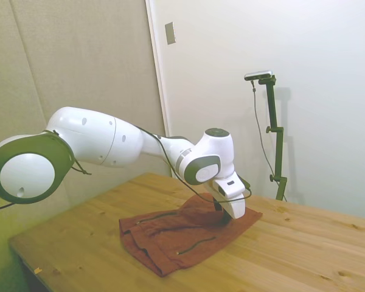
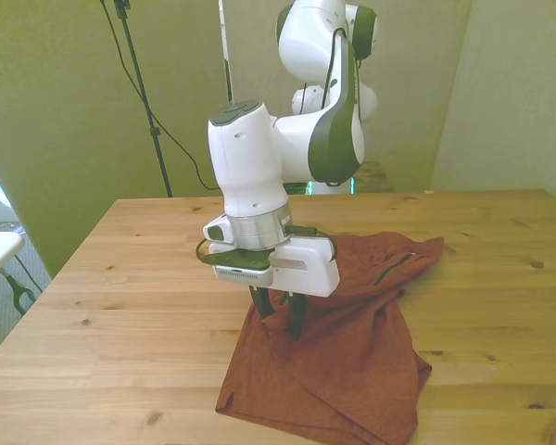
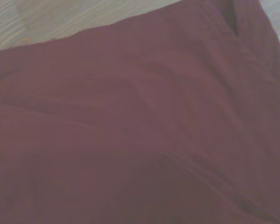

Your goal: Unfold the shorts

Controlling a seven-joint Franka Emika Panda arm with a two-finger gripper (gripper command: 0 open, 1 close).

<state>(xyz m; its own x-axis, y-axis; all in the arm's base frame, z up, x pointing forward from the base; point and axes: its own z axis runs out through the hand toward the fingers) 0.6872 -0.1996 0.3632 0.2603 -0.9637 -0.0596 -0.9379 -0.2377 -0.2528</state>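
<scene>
**A:** Where do things stand with the shorts (image 2: 352, 352)?

**B:** They lie on the wooden table (image 2: 120, 306), lower centre-right of the front view, and they are still folded. A layer of cloth lies over the rest, so two thicknesses show along the lower edge, and in the side view the garment sits as a compact, doubled rust-red pile with two dark pocket lines on top.

**A:** And the gripper (image 2: 280, 318)?

**B:** It is down at the cloth, near the garment's left edge in the front view. The two dark fingers (image 2: 296, 320) stand a little apart, tips at or in the fabric. The cloth rises in a small ridge around them, so I judge they are pinching a fold, though from this angle I cannot be sure that they have closed on it.

**A:** Does the wrist camera help?

**B:** Little. It shows blurred red fabric with soft creases and a strip of table at one edge.

**A:** So how far along?

**B:** Early, I judge. A grasp is being made at most; lifting the upper layer and laying it out flat is all left to do.
</scene>
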